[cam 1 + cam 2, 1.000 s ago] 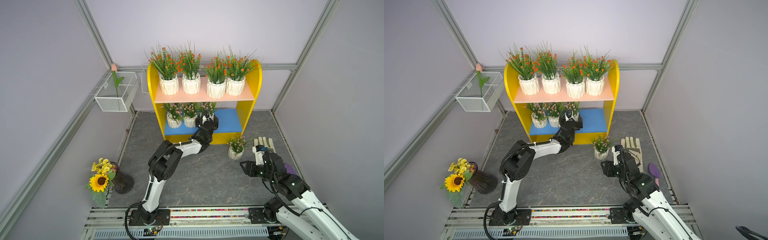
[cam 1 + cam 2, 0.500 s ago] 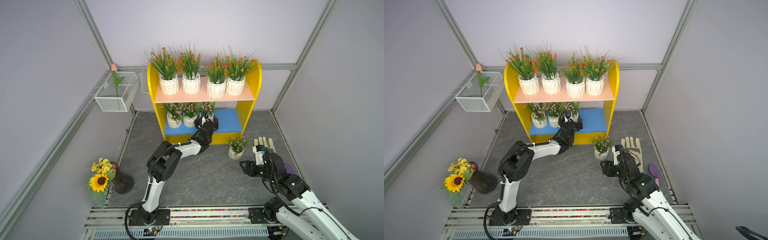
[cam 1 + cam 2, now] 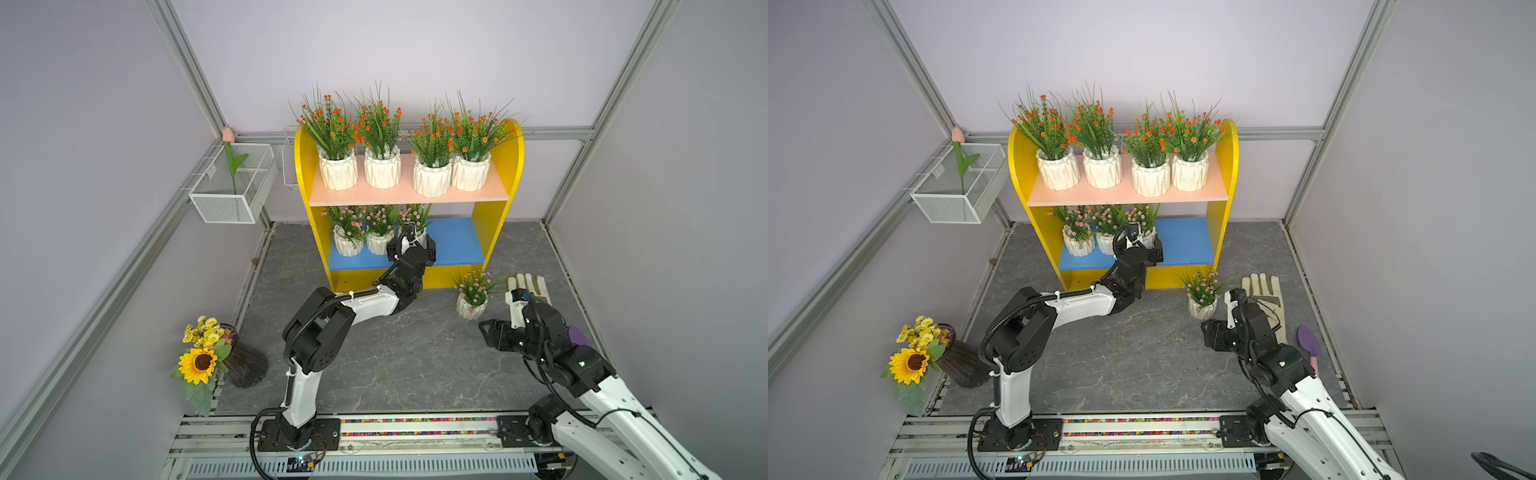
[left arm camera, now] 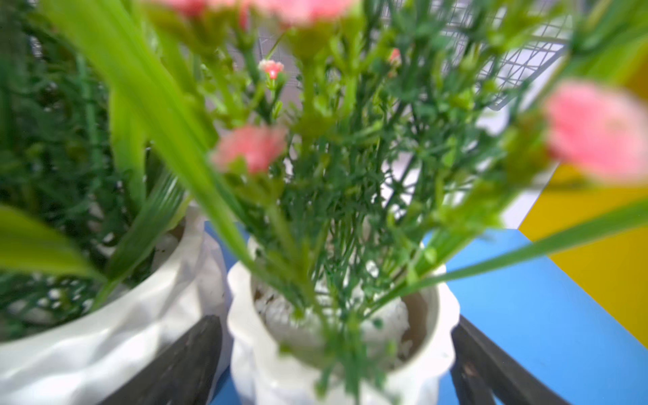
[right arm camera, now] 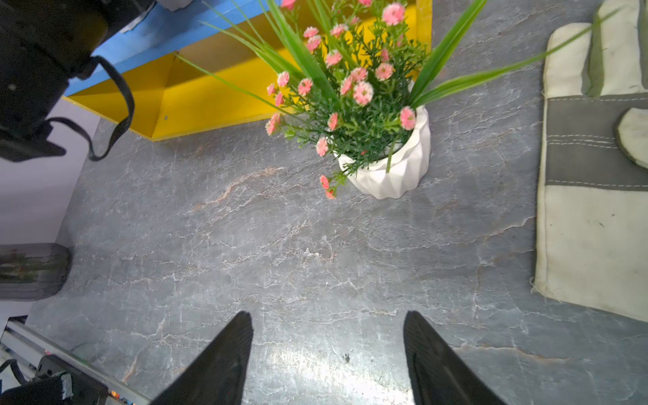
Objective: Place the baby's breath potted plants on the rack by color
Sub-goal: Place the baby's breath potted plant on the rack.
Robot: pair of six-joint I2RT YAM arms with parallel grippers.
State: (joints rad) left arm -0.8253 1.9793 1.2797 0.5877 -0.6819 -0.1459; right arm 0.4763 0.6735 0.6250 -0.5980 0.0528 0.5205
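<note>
You are at the tail end of the sort. The rack [image 3: 513,166] has its salmon upper board [image 3: 407,195] full with four orange-flowered plants [image 3: 376,129] in a row. Three pink-flowered ones stand at one end of the blue lower board [image 3: 457,241].

Your left claw [image 4: 335,326] reaches into the lower level, spread as wide as it goes. Its fingers [image 4: 189,361] flank the third pink plant [image 4: 350,224], which stands upright on the blue board just beside its neighbour [image 4: 105,336]. It looks set down rather than gripped. I judge the next move on that side is to draw straight back out without catching the sprigs or nudging either pot.

The fourth pink plant [image 5: 354,105] stands on the table [image 5: 280,245] by the rack's foot, next to a work glove [image 5: 592,210]. Your right claw [image 5: 326,315] hovers over bare table short of it, parted and empty. It needs to go forward and low, closing on the white pot [image 5: 396,168] below the foliage. The free stretch of blue board is where it belongs.

Count: eight plants, four orange and four pink, seven shelved and one to go. There are also two wire baskets [image 3: 232,191], one tulip [image 3: 227,135], one sunflower bouquet [image 3: 203,357] and one glove.
</note>
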